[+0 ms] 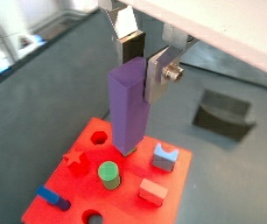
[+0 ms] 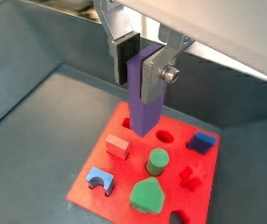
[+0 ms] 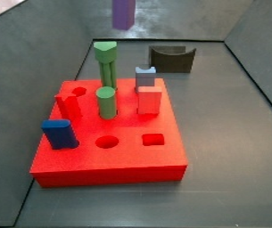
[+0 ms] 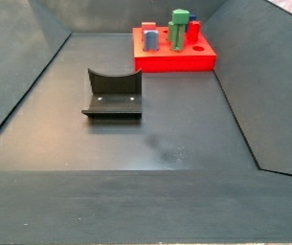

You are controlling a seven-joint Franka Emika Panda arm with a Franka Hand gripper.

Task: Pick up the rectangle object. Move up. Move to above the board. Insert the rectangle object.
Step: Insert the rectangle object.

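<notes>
Here the two-finger silver gripper (image 1: 143,54) hangs above the thick red square board (image 1: 66,188), its flat plates closed on the upper end of the tall purple rectangular post (image 1: 129,107), which stands upright between them in both wrist views. The post's lower end is over the board's top, well clear of the surface. In a side view only the post's bottom (image 3: 122,12) shows at the upper edge, well above the board (image 3: 108,165). On the board stand two green pegs (image 3: 104,64), a pink block (image 3: 149,98), a grey-blue block (image 3: 145,76) and a dark blue block (image 3: 60,134). The dark grey holder (image 4: 112,94) sits apart on the floor
</notes>
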